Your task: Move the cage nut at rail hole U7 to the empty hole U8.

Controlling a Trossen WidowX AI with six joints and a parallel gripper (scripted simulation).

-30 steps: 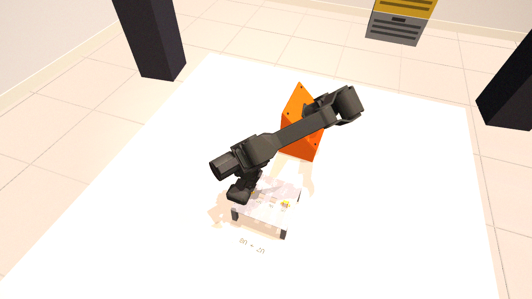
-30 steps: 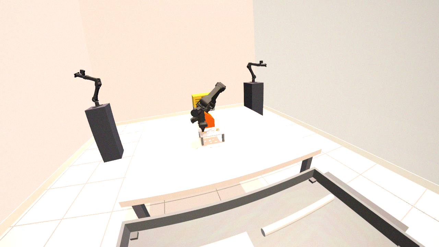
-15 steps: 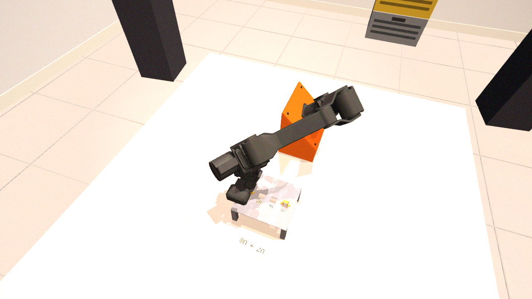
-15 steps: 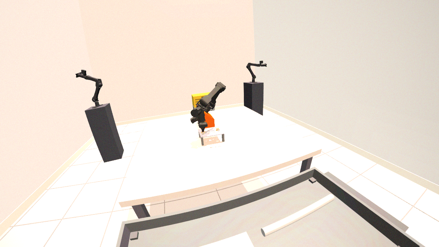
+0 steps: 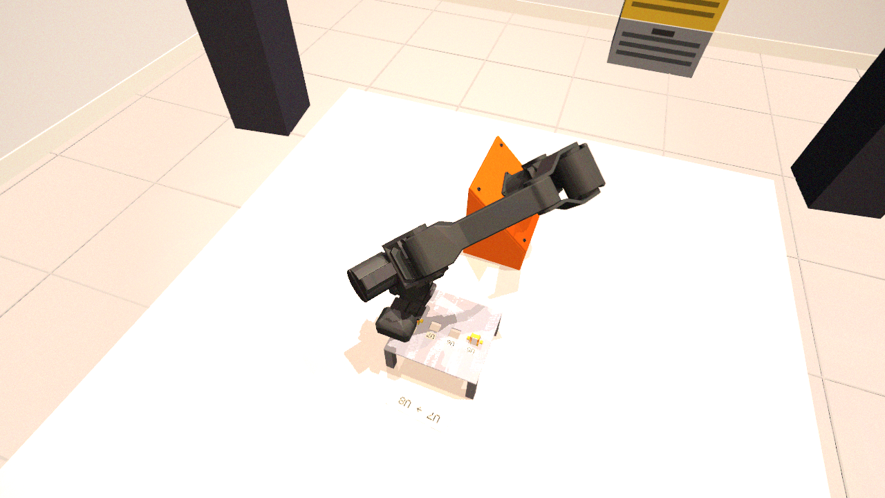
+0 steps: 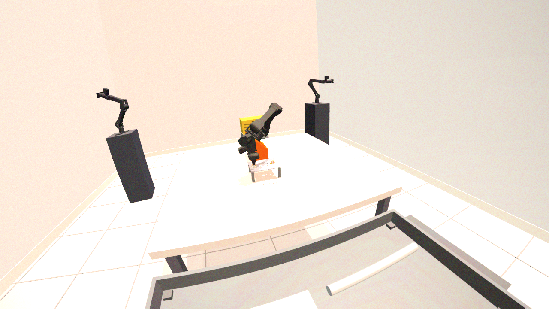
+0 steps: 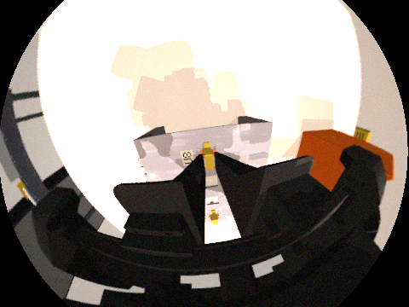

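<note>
The rail plate (image 5: 445, 365) (image 7: 251, 138) stands on short dark legs. My gripper (image 7: 209, 160) (image 6: 253, 165) is over its U8 end, shut on the yellow cage nut (image 7: 208, 149) beside the U8 label (image 7: 187, 158). Only a yellow bit of this nut (image 5: 420, 321) shows in the top view; the gripper hides the rest. The nut looks in line with the holes, at or just above U8; how deep it sits and its spring wings' state under the plate cannot be told. Hole U7 (image 5: 435, 326) is empty. The other nut (image 5: 475, 339) (image 7: 214, 217) sits at U5.
Hole U6 (image 5: 454, 332) is empty, between U7 and the U5 nut. The orange arm base (image 5: 495, 232) (image 7: 321, 158) stands behind the plate. A printed U7-to-U8 label (image 5: 418, 409) lies on the white table (image 5: 588, 371) in front of the plate.
</note>
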